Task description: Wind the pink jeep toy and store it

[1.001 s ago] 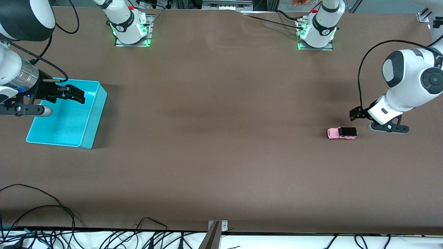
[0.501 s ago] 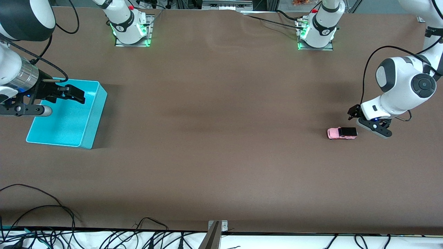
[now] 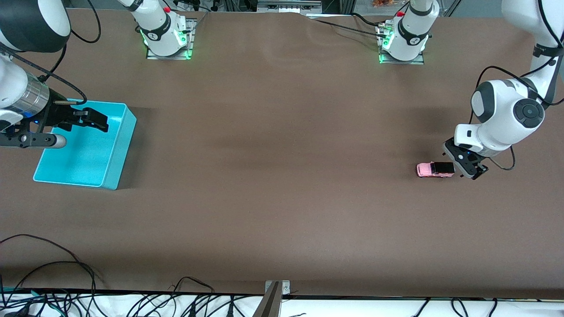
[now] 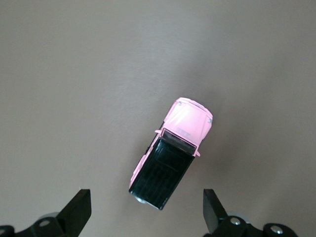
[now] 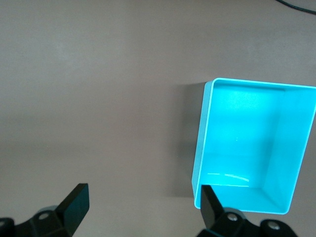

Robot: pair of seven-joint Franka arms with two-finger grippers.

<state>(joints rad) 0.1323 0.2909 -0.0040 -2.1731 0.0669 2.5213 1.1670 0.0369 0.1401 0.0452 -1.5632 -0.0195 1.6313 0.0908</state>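
Note:
The pink jeep toy [image 3: 435, 169] stands on the brown table toward the left arm's end, pale pink with a black rear roof. In the left wrist view the jeep [image 4: 170, 153] lies just ahead of the fingertips, its black rear toward them. My left gripper [image 3: 460, 165] hangs low over the table beside the jeep's rear, open and empty [image 4: 145, 217]. My right gripper [image 3: 94, 121] waits over the cyan bin [image 3: 121, 149], open and empty [image 5: 143, 207]. The bin [image 5: 200, 148] holds nothing.
The two arm bases [image 3: 165, 35] [image 3: 403, 42] stand along the table edge farthest from the front camera. Cables [image 3: 66, 299] and a metal bracket [image 3: 273, 299] lie along the nearest edge.
The left arm has swung in and turned its hand, bringing the gripper down beside the jeep's black rear. The jeep and the right arm have not moved.

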